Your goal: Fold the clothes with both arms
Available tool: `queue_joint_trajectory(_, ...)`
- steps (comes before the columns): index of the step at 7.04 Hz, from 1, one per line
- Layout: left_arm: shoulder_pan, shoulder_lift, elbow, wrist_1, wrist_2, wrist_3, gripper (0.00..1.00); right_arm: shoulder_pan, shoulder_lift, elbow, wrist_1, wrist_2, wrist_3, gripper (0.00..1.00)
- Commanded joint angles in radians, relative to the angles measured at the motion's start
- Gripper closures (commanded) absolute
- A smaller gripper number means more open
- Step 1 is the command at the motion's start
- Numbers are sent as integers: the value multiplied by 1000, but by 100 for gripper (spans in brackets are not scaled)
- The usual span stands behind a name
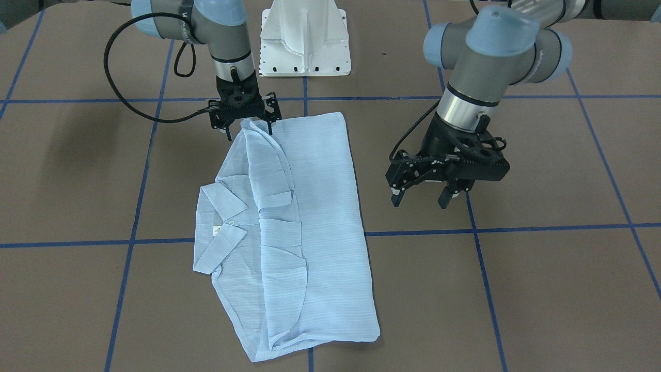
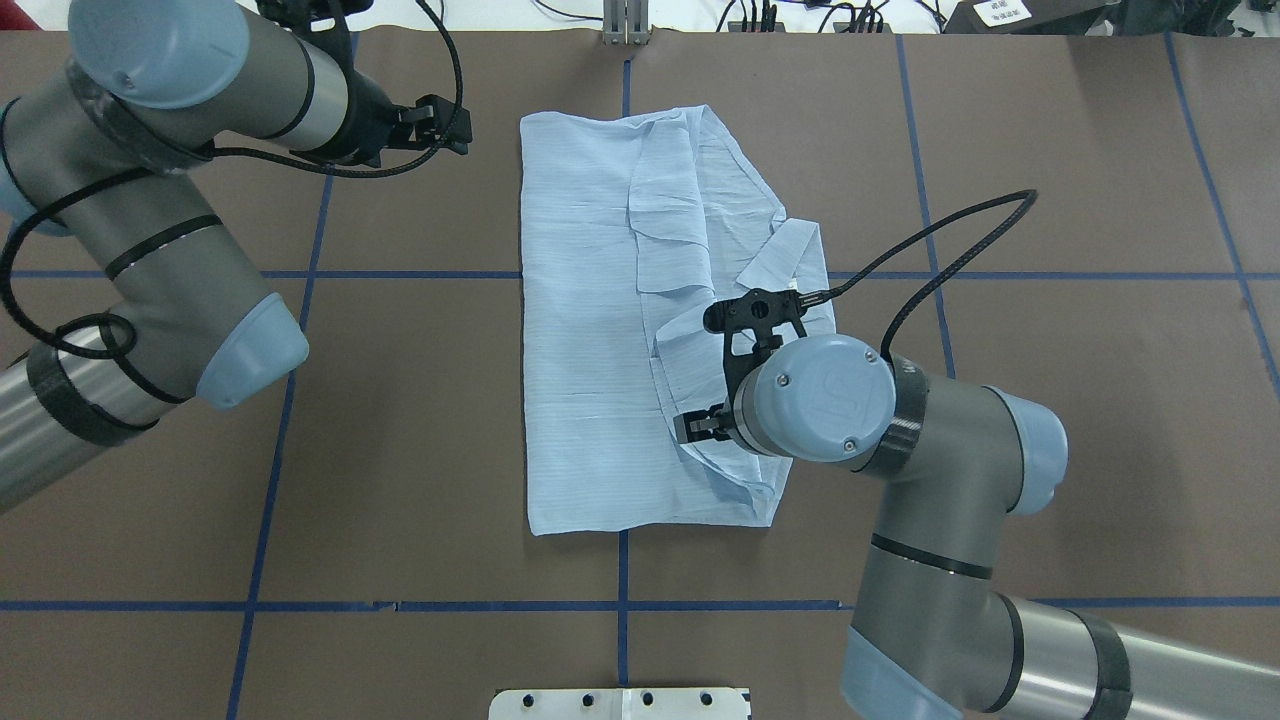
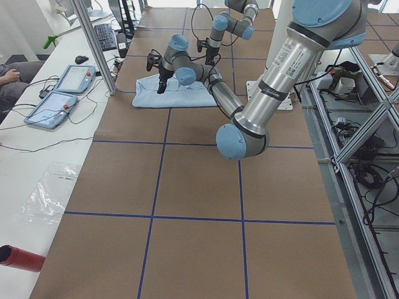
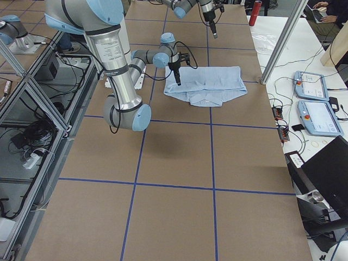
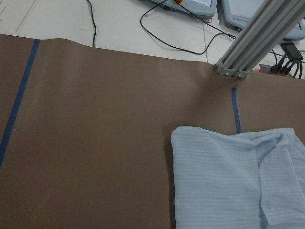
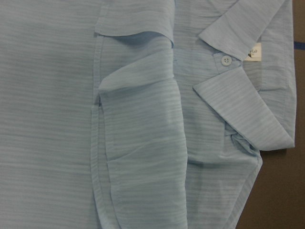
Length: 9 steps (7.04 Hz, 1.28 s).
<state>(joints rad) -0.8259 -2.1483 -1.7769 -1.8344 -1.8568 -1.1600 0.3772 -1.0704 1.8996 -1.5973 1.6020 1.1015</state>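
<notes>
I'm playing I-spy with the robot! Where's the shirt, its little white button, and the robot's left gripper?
shirt (image 1: 320, 206), front-facing view, on its plain folded panel.
button (image 6: 225, 60), right wrist view, on the button's middle.
left gripper (image 1: 421, 201), front-facing view, midway between its open fingertips.

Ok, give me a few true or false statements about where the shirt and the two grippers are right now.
1. The shirt lies on the table with its collar showing. True.
2. The left gripper grips a sleeve. False: it is open and empty, over bare table beside the shirt.
3. The right gripper is at the shirt's end nearest the robot's white base. True.
4. Part of the shirt hangs over the table's edge. False: all of it rests on the table.
</notes>
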Motion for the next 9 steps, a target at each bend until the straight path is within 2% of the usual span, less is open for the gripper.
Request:
queue_joint_trajectory(1, 25, 21, -49, 43, -7, -6, 0, -63, 16, -37, 5, -60, -64, 0)
queue_joint_trajectory(2, 25, 25, -49, 43, -7, -6, 0, -76, 44, -77, 6, -62, -64, 0)
queue_joint_trajectory(3, 27, 33, -39, 43, -7, -6, 0, -89, 53, -105, 19, -100, -64, 1)
queue_joint_trajectory(4, 28, 36, -33, 41, -6, -4, 0, -96, 56, -140, 98, -128, -74, 6)
queue_joint_trajectory(5, 30, 36, -32, 41, -6, -4, 0, -97, 59, -181, 156, -131, -90, 17)
queue_joint_trajectory(6, 34, 48, -29, 32, -6, -4, 0, -97, 60, -186, 166, -129, -92, 36)
queue_joint_trajectory(7, 37, 54, -29, 30, -6, -6, 0, -97, 60, -185, 165, -129, -94, 49)
queue_joint_trajectory(9, 42, 54, -29, 30, -6, -6, 0, -93, 55, -165, 161, -123, -107, 54)
